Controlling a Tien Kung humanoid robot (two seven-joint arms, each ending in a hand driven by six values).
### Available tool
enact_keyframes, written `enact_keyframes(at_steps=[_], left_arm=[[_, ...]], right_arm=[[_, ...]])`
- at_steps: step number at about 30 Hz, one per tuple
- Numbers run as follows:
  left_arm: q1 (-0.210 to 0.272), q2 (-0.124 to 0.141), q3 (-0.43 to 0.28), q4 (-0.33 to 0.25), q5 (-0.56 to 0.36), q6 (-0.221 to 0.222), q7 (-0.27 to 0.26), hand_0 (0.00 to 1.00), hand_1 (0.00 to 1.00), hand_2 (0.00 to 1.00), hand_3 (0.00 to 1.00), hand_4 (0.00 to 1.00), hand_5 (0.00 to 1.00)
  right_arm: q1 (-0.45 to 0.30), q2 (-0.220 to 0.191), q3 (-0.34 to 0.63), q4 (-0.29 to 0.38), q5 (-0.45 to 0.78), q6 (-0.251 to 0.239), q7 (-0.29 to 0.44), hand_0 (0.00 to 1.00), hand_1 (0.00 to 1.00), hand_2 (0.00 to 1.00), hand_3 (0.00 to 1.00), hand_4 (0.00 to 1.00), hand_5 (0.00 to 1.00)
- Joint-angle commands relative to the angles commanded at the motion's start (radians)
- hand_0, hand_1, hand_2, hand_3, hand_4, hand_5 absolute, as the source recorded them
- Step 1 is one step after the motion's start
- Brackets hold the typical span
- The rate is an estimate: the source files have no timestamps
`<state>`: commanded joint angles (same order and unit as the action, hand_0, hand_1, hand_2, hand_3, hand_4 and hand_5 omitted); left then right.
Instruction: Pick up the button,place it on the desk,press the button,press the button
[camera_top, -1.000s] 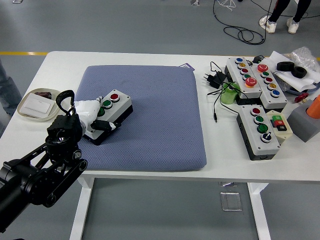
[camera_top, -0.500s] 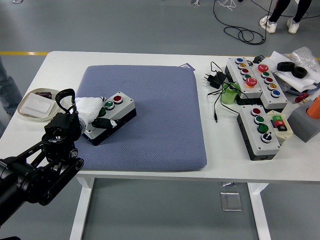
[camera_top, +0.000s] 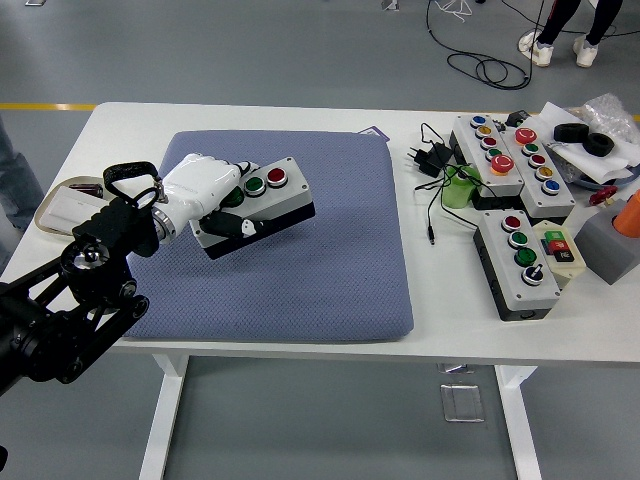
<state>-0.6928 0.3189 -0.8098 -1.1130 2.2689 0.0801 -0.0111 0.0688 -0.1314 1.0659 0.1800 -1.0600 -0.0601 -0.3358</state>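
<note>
Grey and black plastic: the button box (camera_top: 262, 203), with a red and a green button on its top face, is held over the blue pad (camera_top: 285, 235), toward the pad's 10 o'clock.
Head view, box position: it is tilted, its right end raised, and it appears to be lifted clear of the pad rather than resting on it.
Head view, handling: the box is judged rigid, fairly light and smooth-sided; it is best gripped across its long sides at one end, so the buttons are left free.
Head view, left robot hand (camera_top: 205, 190): the white fingers are wrapped around the box's left end, gripping it.
Head view, arm pose: the black left arm enters from 8 o'clock and reaches up over the white counter (camera_top: 130, 125).
Head view, right arm: not seen.
</note>
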Motion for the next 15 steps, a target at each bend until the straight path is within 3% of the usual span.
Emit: enact_keyframes(at_steps=[3,6,14,15], left_arm=[[-0.033,0.014,0.034,0.035,0.000,0.032,-0.119,0.227,0.110,0.100,0.210,0.309,0.002],[-0.060,0.018,0.074,0.059,0.000,0.045,-0.205,0.227,0.110,0.100,0.210,0.309,0.002],[-0.076,0.005,0.113,0.080,0.000,0.018,-0.227,0.240,0.122,0.124,0.227,0.267,0.002],[-0.077,0.000,0.115,0.082,0.000,-0.005,-0.215,0.240,0.122,0.124,0.227,0.267,0.002]], right_arm=[[0.001,0.000,-0.002,0.000,-0.002,0.000,-0.001,0.733,0.719,0.795,0.636,0.436,0.258],[0.002,0.001,-0.002,0.000,-0.006,0.001,-0.003,0.733,0.719,0.795,0.636,0.436,0.258],[0.002,0.002,0.004,0.000,-0.021,0.002,-0.005,0.728,0.716,0.790,0.632,0.434,0.259],[0.002,0.002,0.006,0.000,-0.024,0.002,-0.005,0.728,0.716,0.790,0.632,0.434,0.259]])
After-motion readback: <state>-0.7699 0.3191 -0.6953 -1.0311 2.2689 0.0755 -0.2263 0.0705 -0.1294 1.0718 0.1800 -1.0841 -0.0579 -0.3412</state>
